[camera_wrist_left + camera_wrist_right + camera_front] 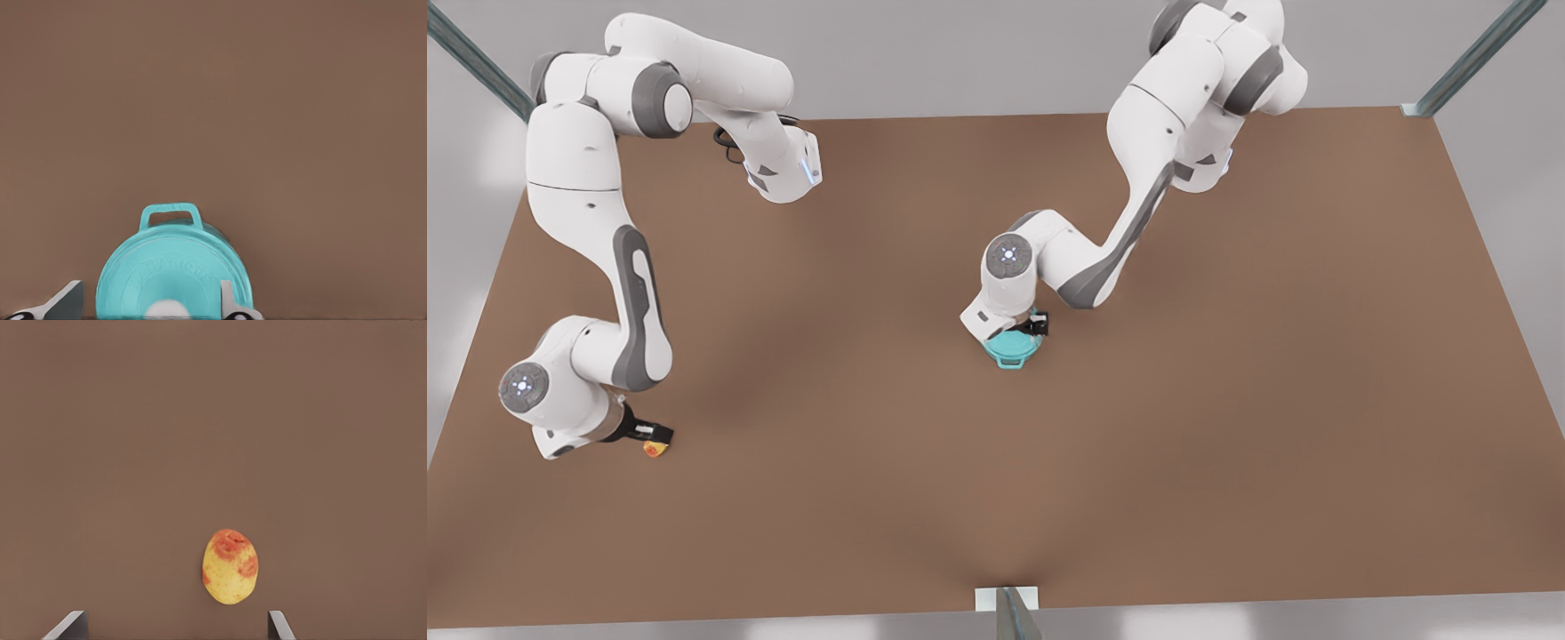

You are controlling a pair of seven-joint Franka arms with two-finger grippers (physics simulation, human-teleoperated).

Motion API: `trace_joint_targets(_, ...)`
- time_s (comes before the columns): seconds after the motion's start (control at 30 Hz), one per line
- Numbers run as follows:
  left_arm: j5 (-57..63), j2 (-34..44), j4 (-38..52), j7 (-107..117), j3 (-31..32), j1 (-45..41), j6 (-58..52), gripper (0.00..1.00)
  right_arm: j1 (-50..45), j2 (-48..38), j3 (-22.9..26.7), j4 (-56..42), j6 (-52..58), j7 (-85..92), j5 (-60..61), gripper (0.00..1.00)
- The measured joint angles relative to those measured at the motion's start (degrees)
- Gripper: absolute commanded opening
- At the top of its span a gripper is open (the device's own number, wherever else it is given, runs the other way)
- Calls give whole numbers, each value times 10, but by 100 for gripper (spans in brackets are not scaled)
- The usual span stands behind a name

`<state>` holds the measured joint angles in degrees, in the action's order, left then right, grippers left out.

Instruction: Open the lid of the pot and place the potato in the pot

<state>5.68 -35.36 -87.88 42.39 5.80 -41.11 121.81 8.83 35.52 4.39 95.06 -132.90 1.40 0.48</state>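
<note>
The right gripper hangs spread wide above the potato on the table. The left gripper, fingers apart, straddles the pot lid, hiding part of the pot; the knob is cut off.

One pot, one pot lid, one potato, two arms.

On the brown table, the teal pot stands near the middle with its lid on. The left tool is down over the lid. Near the table's edge at the front view's left, the right tool sits just above the potato.
</note>
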Motion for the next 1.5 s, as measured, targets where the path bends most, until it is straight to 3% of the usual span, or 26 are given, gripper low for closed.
trace_joint_targets(0.43,42,10,-94,114,-1,-10,78,100,21,48,-4,29,-99,-20,-3,100)
trace_joint_targets(0.7,53,6,-105,158,-1,-16,104,99,33,60,-7,27,-134,-26,-5,100)
trace_joint_targets(0.77,54,7,-106,168,-1,-17,107,68,33,64,-11,26,-141,-28,-4,100)
trace_joint_targets(0.8,55,7,-107,172,-1,-17,108,67,32,66,-13,26,-143,-28,-4,100)
trace_joint_targets(0.9,56,8,-107,184,-1,-17,109,48,32,71,-18,25,-153,-31,-3,100)
trace_joint_targets(1.17,58,11,-74,202,-33,-5,105,46,54,78,-35,28,-169,-34,-5,100)
trace_joint_targets(1.3,56,-14,-29,176,-48,112,103,46,53,83,-38,30,-172,-36,-4,100)
trace_joint_targets(1.33,55,-42,-7,165,-49,133,104,46,54,84,-38,30,-172,-36,-4,92)
trace_joint_targets(1.43,52,-102,35,137,-46,176,118,47,58,84,-39,31,-172,-37,-4,89)
trace_joint_targets(1.5,50,-116,47,117,-45,189,125,100,65,83,-45,31,-171,-37,-5,89)
